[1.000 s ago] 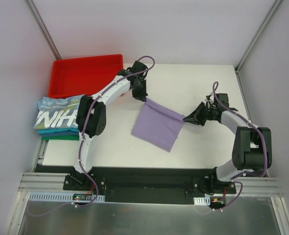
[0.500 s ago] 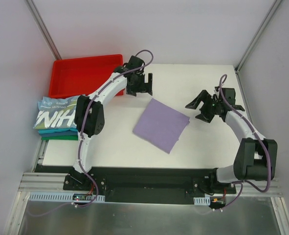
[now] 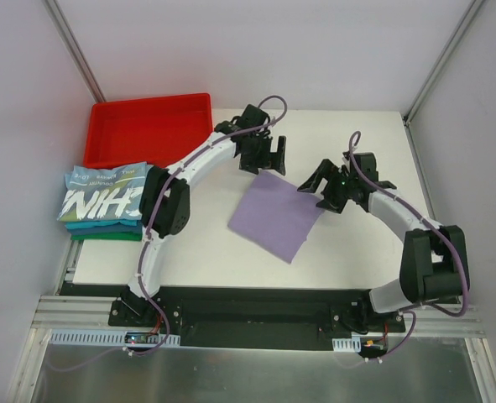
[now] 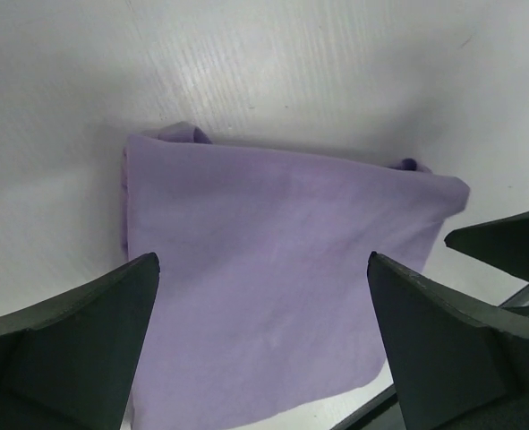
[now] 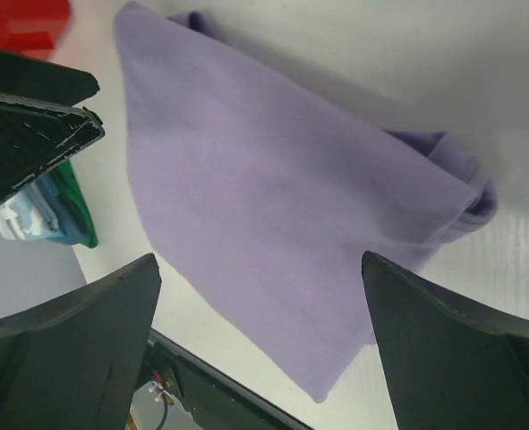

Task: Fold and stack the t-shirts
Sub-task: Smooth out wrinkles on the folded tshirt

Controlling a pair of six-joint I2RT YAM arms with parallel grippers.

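Note:
A plain lavender t-shirt [image 3: 277, 217], folded into a rough square, lies flat in the middle of the white table. My left gripper [image 3: 268, 159] hovers open over its far corner, and the cloth [image 4: 282, 269] fills the left wrist view below the spread fingers [image 4: 262, 260]. At the shirt's right corner my right gripper [image 3: 319, 186] also hovers open, holding nothing [image 5: 260, 260], with the cloth [image 5: 273, 179] beneath it. A stack of folded t-shirts [image 3: 105, 201] sits at the left edge: light blue with white lettering on top, teal and green under it.
A red plastic tray [image 3: 147, 128] stands at the back left, just behind the stack. The table's near edge meets a black rail [image 3: 264, 306] by the arm bases. Bare white table [image 3: 348, 243] lies to the right of the lavender shirt.
Both grippers opened and let go of the lavender shirt's far corners. The shirt dropped flat. Both grippers have since drifted in over its far edge.

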